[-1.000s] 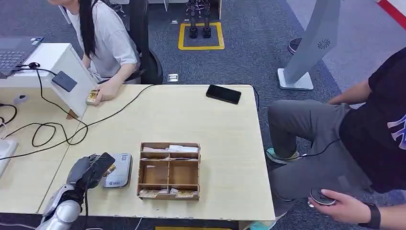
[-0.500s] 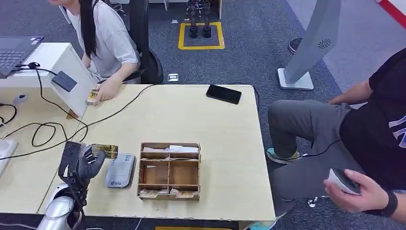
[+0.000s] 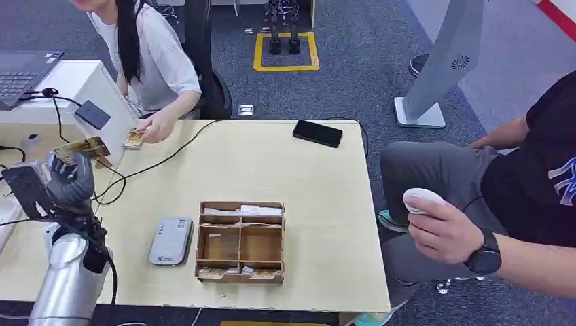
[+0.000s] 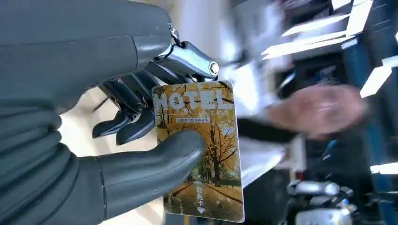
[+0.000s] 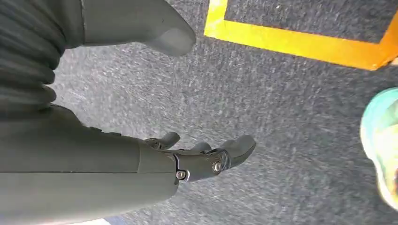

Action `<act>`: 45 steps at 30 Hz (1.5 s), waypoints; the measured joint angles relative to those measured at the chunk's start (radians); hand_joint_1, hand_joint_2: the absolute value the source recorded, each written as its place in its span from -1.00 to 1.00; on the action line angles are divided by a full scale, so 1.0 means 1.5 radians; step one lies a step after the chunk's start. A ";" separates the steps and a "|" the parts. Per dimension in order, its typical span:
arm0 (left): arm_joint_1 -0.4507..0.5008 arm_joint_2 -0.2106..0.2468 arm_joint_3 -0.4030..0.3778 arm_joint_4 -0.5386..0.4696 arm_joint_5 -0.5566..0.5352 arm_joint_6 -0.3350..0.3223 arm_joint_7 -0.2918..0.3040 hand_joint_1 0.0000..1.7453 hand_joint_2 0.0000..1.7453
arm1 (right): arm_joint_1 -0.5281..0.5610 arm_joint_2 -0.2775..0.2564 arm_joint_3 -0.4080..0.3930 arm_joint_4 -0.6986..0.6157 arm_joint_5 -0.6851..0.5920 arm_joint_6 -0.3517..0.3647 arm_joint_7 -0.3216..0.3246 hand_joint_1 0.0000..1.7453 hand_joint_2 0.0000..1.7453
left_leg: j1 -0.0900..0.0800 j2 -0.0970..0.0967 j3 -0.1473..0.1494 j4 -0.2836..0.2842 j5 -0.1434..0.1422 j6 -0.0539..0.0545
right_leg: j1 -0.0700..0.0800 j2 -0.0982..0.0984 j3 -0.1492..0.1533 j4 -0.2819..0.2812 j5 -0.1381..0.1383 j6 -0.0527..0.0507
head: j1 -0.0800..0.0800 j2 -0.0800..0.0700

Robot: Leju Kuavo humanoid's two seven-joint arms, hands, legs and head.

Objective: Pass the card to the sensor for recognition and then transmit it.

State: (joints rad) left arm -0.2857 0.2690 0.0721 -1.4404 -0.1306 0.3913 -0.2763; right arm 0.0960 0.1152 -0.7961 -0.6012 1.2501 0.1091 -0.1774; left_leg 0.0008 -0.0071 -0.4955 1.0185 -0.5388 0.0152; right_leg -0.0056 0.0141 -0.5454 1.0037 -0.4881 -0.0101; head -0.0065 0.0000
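1. The card [image 4: 201, 150] is a hotel key card with yellow trees on it. It is up in the air, over the left end of the table [image 3: 285, 170], well away from the grey reader [image 3: 169, 240] that lies flat on the table.
2. The left hand [image 3: 66, 178] holds the card. In the left wrist view, the thumb presses on the picture side and the dark fingers [image 4: 126, 117] sit behind it. The far end of the card sticks out free.
3. The card looks thin, flat and stiff. I think it is very light. Its face looks shiny, so it could slip if the pinch gets loose.
4. A good place to hold it is near one end, flat sides between thumb and fingers. That leaves the other end free for someone to take.
5. The right hand [image 5: 206, 154] hangs down over the grey carpet. Its fingers are apart and it holds nothing.
6. Beside the reader stands a wooden box [image 3: 239, 241] with small sections. Some hold more cards.
7. A person in a light shirt sits at the far left corner of the table. Their hand [image 3: 155, 127] rests there on another card.
8. I think the card goes to this person next. A black phone [image 3: 317, 133] lies near the far edge of the table.
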 joint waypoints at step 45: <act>-0.086 0.105 -0.145 0.069 -0.252 -0.157 -0.006 -1.00 1.00 | 0.022 -0.062 0.175 0.055 -0.166 -0.014 0.042 -1.00 1.00 | 0.000 0.003 -0.001 0.000 0.000 0.000 | 0.000 0.003 -0.002 0.000 0.000 0.000 | 0.000 0.000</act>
State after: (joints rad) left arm -0.4141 0.4261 -0.1453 -1.3369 -0.5084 0.1558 -0.2846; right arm 0.1289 0.0217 -0.5337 -0.5192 1.0014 0.0874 -0.1137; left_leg 0.0004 -0.0030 -0.4978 1.0185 -0.5388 0.0156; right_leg -0.0059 0.0185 -0.5489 1.0037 -0.4877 -0.0107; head -0.0065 0.0000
